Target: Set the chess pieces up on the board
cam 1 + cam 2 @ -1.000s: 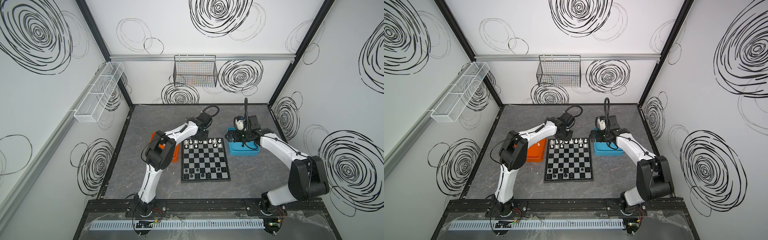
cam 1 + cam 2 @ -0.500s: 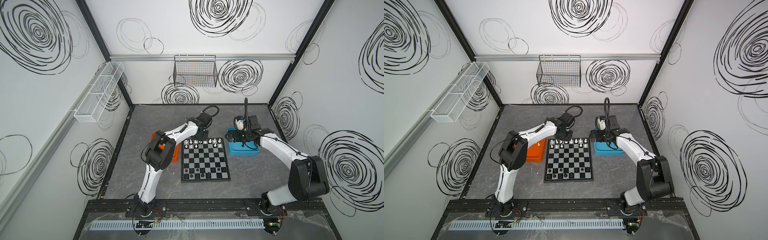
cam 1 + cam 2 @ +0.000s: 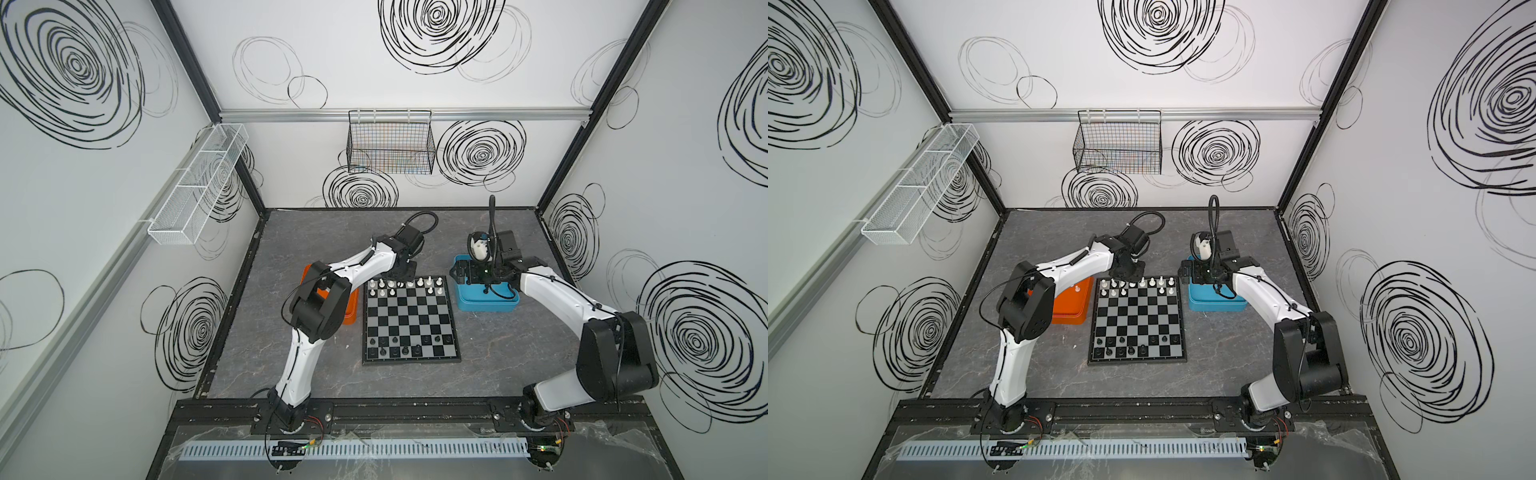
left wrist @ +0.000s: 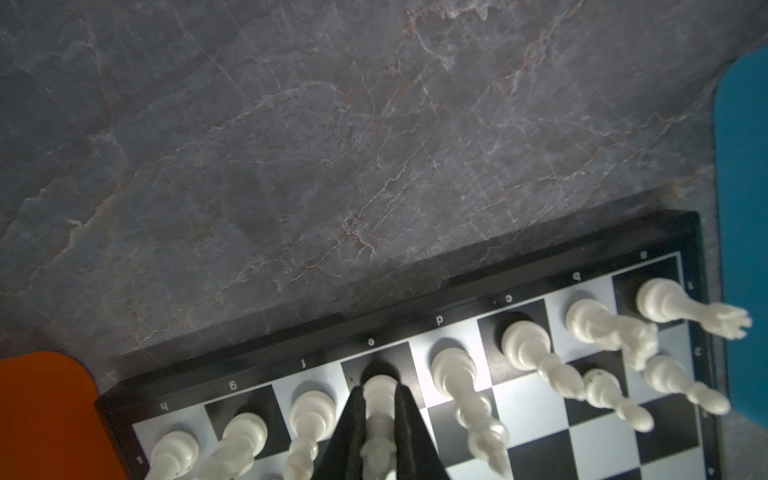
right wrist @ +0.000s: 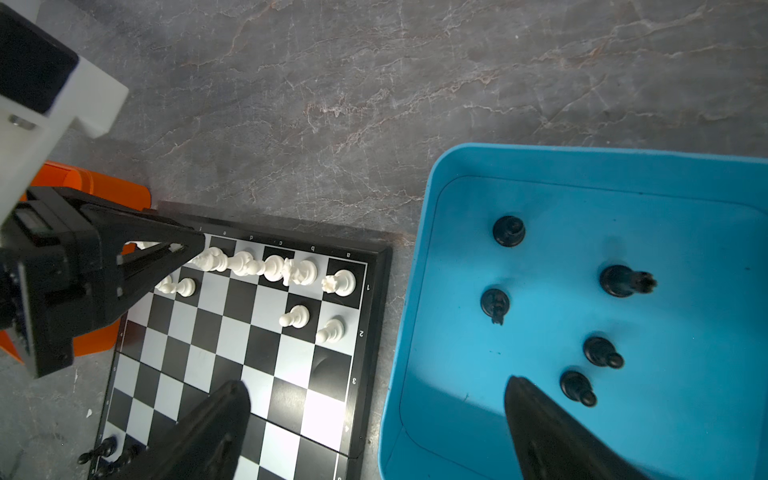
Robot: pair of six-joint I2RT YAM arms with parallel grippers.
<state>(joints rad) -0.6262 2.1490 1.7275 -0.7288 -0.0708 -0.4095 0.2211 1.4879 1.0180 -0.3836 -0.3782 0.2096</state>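
The left gripper (image 4: 379,392) is clamped on a white piece (image 4: 377,428), a finger each side of its stem. The base is on the black sq. marked "e" in the back row of the board (image 3: 409,320). Holding it from above, high on the stem, prob. keeps the thin fingers clear of the neighbours on "f" and "d", which stand just beside. A wider hold would likely knock them. Can't tell if the base is fully down.

The right gripper (image 5: 376,384) is spread wide w/ nothing in it, one finger over the board edge and one over the blue tray (image 5: 582,151). Five black pieces (image 5: 602,352) stand upright and apart in that tray, so the gripper looks ready for a pick there. The spacing leaves room for a finger each side.

More black pieces stand on the near two rows of the board in both top views, and the other white pieces (image 3: 420,282) line the far rows. The orange tray (image 3: 1071,311) holds a lone white piece (image 3: 1076,288) — colours seem sorted by tray, one tray per arm, both on the table (image 3: 332,232).

Writing: the border letters read h, g, f, e, d, c, b, a in the left wrist view, upside down. Digits 1, 2, 3 run along the side edge in the right wrist view. No brand or maker's label visible.
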